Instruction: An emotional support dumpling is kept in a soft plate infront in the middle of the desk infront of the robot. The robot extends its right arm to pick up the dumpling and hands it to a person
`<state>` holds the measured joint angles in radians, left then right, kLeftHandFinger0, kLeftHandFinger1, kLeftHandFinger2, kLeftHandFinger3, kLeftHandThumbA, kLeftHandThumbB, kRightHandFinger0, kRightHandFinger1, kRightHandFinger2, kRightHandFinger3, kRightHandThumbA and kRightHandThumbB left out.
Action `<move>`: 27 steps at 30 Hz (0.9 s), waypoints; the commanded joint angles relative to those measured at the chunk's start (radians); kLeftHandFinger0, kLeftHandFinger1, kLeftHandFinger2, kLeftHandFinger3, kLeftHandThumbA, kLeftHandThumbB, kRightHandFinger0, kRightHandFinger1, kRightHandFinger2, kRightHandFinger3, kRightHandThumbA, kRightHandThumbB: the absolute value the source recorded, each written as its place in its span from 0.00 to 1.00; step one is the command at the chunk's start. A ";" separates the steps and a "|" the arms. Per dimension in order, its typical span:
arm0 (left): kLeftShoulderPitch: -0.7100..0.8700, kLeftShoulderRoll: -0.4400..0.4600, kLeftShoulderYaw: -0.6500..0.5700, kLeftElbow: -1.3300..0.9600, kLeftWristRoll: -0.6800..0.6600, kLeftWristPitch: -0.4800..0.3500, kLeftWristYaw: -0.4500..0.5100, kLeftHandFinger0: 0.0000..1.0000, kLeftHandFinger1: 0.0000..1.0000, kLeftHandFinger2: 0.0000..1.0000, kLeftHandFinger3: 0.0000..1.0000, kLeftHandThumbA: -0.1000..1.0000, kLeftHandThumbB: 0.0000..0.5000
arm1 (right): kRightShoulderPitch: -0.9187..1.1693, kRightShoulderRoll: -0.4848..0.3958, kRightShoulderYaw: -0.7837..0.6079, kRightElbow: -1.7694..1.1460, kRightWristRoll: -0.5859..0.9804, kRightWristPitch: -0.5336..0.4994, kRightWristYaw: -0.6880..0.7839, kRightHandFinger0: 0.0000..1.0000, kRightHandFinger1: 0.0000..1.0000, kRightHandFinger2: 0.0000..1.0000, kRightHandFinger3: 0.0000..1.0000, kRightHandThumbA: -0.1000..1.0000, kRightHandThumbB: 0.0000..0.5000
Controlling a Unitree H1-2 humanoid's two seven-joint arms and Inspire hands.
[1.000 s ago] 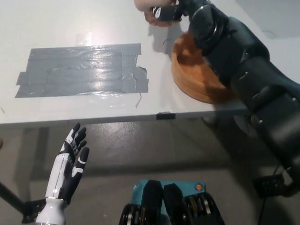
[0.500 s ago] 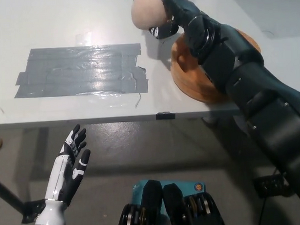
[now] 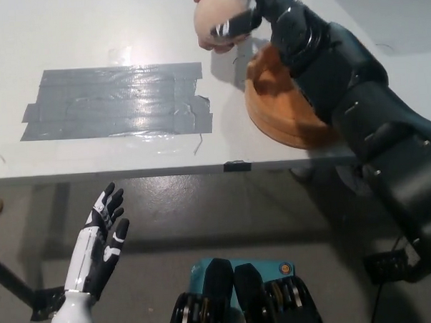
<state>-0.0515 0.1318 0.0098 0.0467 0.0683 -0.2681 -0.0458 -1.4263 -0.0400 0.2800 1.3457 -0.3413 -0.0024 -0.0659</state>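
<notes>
A person's hand (image 3: 246, 16) grips the smooth round dumpling (image 3: 218, 17); white left hand (image 3: 104, 234) open.

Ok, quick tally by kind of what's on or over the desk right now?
Dumpling, held in a person's hand: 1
Plate: 1
Grey tape patch: 1
Total: 3
Left hand rests open below the desk edge.

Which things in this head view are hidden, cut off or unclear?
- Plate: its right part is hidden under the black arm.
- Dumpling, held by a person's hand: its top is cut by the picture's upper edge.
- Person receiving it: all but the fingers outside the view.
- Left hand: open, resting low; nothing hidden.
</notes>
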 commanded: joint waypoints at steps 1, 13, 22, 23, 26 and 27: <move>-0.005 0.013 0.006 -0.022 -0.002 -0.017 0.000 1.00 1.00 1.00 1.00 0.85 0.67 | -0.119 -0.032 -0.070 -0.068 0.053 -0.105 -0.116 1.00 1.00 1.00 1.00 0.84 0.99; -0.003 0.016 0.004 -0.025 -0.007 -0.021 -0.006 1.00 1.00 1.00 1.00 0.83 0.60 | -0.159 -0.118 -0.121 -0.145 0.048 -0.126 -0.131 1.00 1.00 1.00 1.00 0.88 1.00; -0.069 0.025 0.013 0.009 -0.027 -0.024 -0.012 1.00 1.00 1.00 1.00 0.84 0.65 | 0.107 -0.212 -0.165 -0.945 0.082 0.054 0.045 1.00 1.00 1.00 1.00 0.99 0.96; -0.081 0.024 0.014 0.009 -0.028 -0.014 -0.011 1.00 1.00 1.00 1.00 0.85 0.66 | 0.188 -0.225 -0.173 -1.132 0.110 0.107 0.086 1.00 1.00 1.00 1.00 0.98 0.91; -0.107 0.027 0.010 0.015 -0.005 -0.013 -0.005 1.00 1.00 1.00 1.00 0.87 0.65 | 0.343 -0.252 -0.184 -1.401 0.145 0.129 0.119 1.00 1.00 1.00 1.00 0.99 0.89; -0.116 0.026 0.010 0.021 -0.001 -0.016 -0.002 1.00 1.00 1.00 1.00 0.88 0.67 | 0.400 -0.259 -0.193 -1.483 0.166 0.144 0.128 1.00 1.00 1.00 1.00 1.00 0.90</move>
<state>-0.0719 0.1318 0.0102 0.0681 0.0672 -0.2667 -0.0457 -1.3020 -0.1758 0.1486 0.7934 -0.3018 -0.0432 -0.1257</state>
